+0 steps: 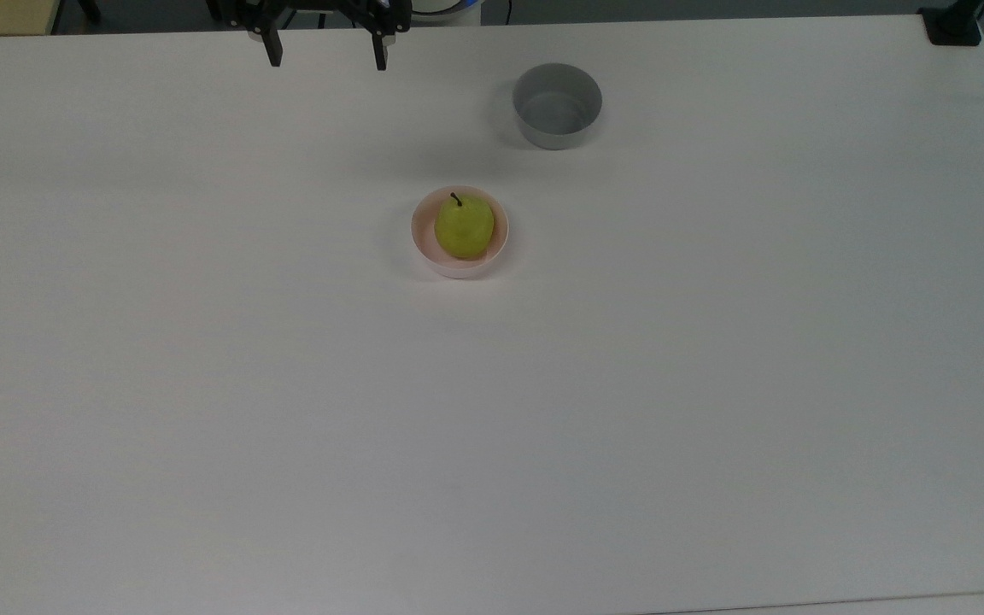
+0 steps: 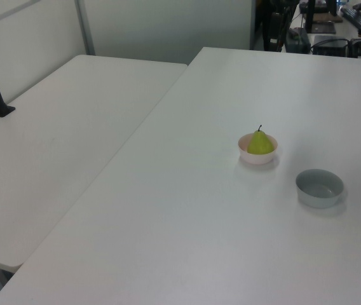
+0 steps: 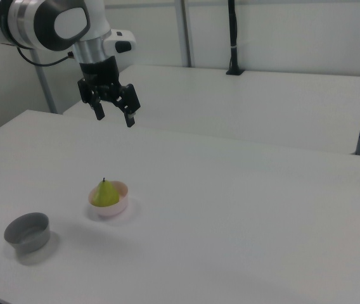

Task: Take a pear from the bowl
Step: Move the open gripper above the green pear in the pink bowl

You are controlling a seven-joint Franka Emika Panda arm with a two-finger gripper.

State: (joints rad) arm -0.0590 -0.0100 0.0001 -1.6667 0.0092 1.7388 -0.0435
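1. Yellow-green pear (image 1: 464,227) sits upright in the pink bowl (image 1: 420,242), stem up (dark stem clear in the top view), near the middle of the white bench (image 1: 492,427).
2. Pear (image 2: 260,143) and pink bowl (image 2: 257,157) show the same in the left view; also in the right view, pear (image 3: 105,193) in bowl (image 3: 118,207).
3. Grey bowl (image 1: 557,105) stands apart from the pink one, toward the top view's upper right; in the right view it (image 3: 26,232) is to the right view's left of the pink bowl.
4. Gripper (image 1: 326,58) hangs at the far bench edge, well apart from the pear; jaws open wide, holding nothing.
5. Right view: gripper (image 3: 113,114) well above the bench, pointing down, above and behind the pink bowl.
6. Second white table (image 2: 53,146) butts against the bench (left view's left).
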